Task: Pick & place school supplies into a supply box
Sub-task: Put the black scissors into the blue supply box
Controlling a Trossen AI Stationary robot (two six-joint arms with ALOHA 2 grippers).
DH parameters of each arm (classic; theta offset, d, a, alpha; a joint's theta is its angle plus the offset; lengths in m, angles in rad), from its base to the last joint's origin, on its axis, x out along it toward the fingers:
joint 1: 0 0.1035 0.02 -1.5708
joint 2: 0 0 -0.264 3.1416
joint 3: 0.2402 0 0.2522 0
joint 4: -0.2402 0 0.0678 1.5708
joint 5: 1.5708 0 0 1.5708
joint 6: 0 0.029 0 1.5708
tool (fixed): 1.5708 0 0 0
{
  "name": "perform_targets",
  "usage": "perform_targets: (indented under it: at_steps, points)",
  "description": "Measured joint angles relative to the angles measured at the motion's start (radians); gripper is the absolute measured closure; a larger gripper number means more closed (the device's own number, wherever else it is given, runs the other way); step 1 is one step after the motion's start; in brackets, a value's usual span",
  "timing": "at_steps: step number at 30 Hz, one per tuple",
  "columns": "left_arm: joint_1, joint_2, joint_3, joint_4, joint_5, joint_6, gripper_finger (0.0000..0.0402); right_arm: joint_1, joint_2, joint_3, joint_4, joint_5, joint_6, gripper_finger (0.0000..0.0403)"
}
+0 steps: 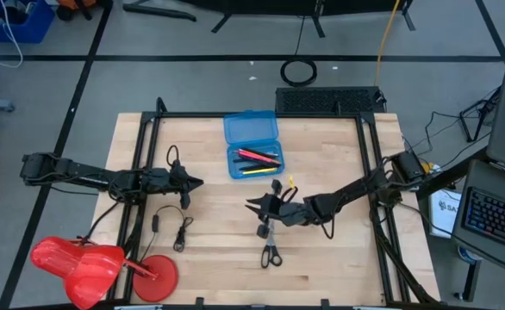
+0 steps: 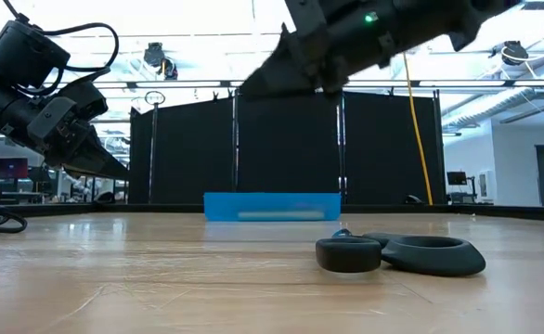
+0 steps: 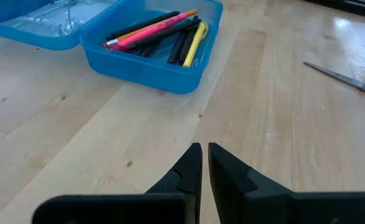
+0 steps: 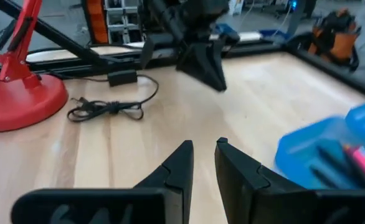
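The supply box (image 1: 252, 146) is a bright blue case lying open at the table's far middle, lid flat behind the tray. Several school supplies, pens and pencils (image 3: 164, 31) in black, pink, orange and yellow, lie in its tray. Steel scissors with black handles (image 1: 270, 251) lie flat on the wood nearer the front, also in the low view (image 2: 402, 253). My right gripper (image 1: 251, 207) hovers between box and scissors, its fingers (image 4: 182, 158) a narrow gap apart with nothing between them. My left gripper (image 1: 196, 182) rests shut at the left, clear of everything.
A thin black cable with a plug (image 1: 171, 226) lies at the left front, near a red stand (image 1: 97, 263) at the front left corner. Black frame rails (image 1: 140, 164) run along the table's left and right sides. Bare wood lies between the box and the scissors.
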State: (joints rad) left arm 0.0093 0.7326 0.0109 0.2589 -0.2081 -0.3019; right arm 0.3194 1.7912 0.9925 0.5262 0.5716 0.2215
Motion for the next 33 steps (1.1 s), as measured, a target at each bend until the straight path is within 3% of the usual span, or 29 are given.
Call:
perform_targets:
  at_steps: [8, 14, 22, 33]
  points:
    - [0.0, 0.0, 0.0, 0.0, 0.0, 0.0, 0.0371, 0.078, 0.0, -0.083, 0.001, 0.001, 0.171, 0.0344]
    - [0.0, 0.0, 0.0, 0.007, 0.0, -0.002, 0.0371, 0.095, 0.001, -0.136, 0.134, -0.001, 0.13, 0.0344]
    - [0.0, 0.0, 0.0, 0.007, 0.0, -0.013, 0.0371, 0.068, 0.001, -0.176, 0.149, -0.122, 0.176, 0.0344]
    - [0.0, 0.0, 0.0, 0.007, 0.0, -0.021, 0.0371, 0.061, 0.01, -0.179, 0.149, -0.129, 0.178, 0.0344]
